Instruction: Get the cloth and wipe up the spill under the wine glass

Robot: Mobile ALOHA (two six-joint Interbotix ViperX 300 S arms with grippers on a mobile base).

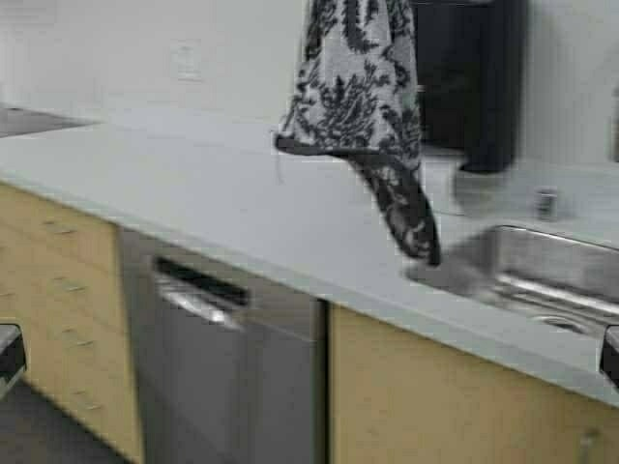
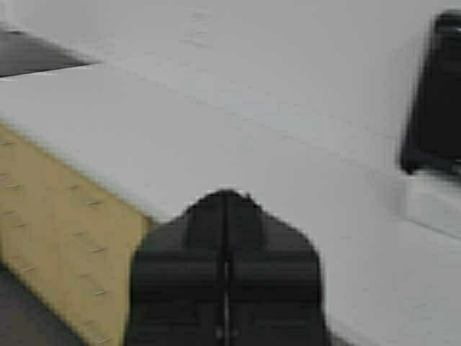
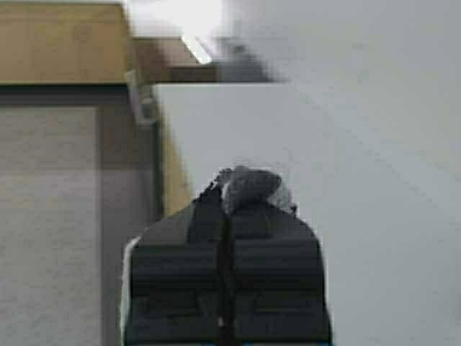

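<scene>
The cloth (image 1: 358,87), white with a dark floral pattern, hangs from above the top of the high view. Its tail dangles over the counter (image 1: 193,184) down to the near left corner of the sink (image 1: 542,271). My right gripper (image 3: 227,191) is shut on a bunched bit of the cloth (image 3: 248,187) that sticks out at its tips; it does not show in the high view. My left gripper (image 2: 226,196) is shut and empty, held in front of the counter's edge. The wine glass and the spill are out of view.
A steel dishwasher (image 1: 222,358) sits under the counter between yellow drawers (image 1: 58,290) and a yellow cabinet. A black appliance (image 1: 469,77) stands against the back wall behind the sink. A small metal fitting (image 1: 547,203) is on the sink's far rim.
</scene>
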